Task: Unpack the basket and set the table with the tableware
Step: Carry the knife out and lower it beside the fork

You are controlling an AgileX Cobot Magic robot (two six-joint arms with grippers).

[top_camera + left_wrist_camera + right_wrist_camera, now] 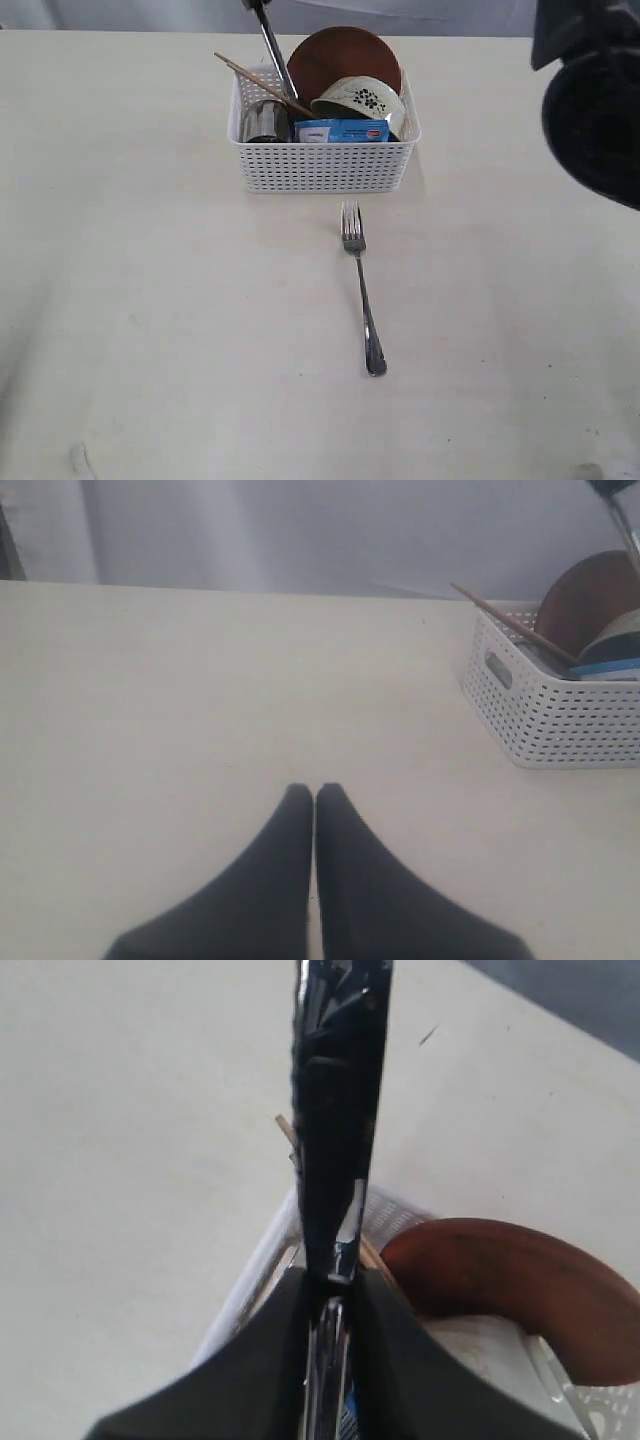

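**Knife in the right pincer's grip over a part-filled basket**

The right pincer (331, 1282) is clamped on a slim, shiny steel knife (336, 1110), its two dark fingers (262, 1360) pressed against either flat of the metal. The knife stands steeply tilted, its lower end down among the contents of the white rectangular plastic basket with lattice sides (320, 165). Its upper end runs out past the top of the exterior view. Whether the lower end touches anything inside cannot be told.

The basket sits near the far edge of the pale cream table (150, 300), about midway along that edge. Inside it a round brown wooden plate (340, 60) leans at the back. A cream bowl with a dark floral print (362, 98) lies tipped in front of the plate. A shiny steel cup (263, 120) stands in the front left corner, and two wooden chopsticks (255, 80) slant out over the left rim. A blue snack packet (342, 130) rests against the front wall.

A steel fork (360, 290) lies flat on the open table just in front of the basket. Its tines point at the basket and its handle points toward the near edge.

The left pincer (315, 795) hangs over bare tabletop toward the left edge, well apart from the basket. Its fingers are pressed together on nothing.
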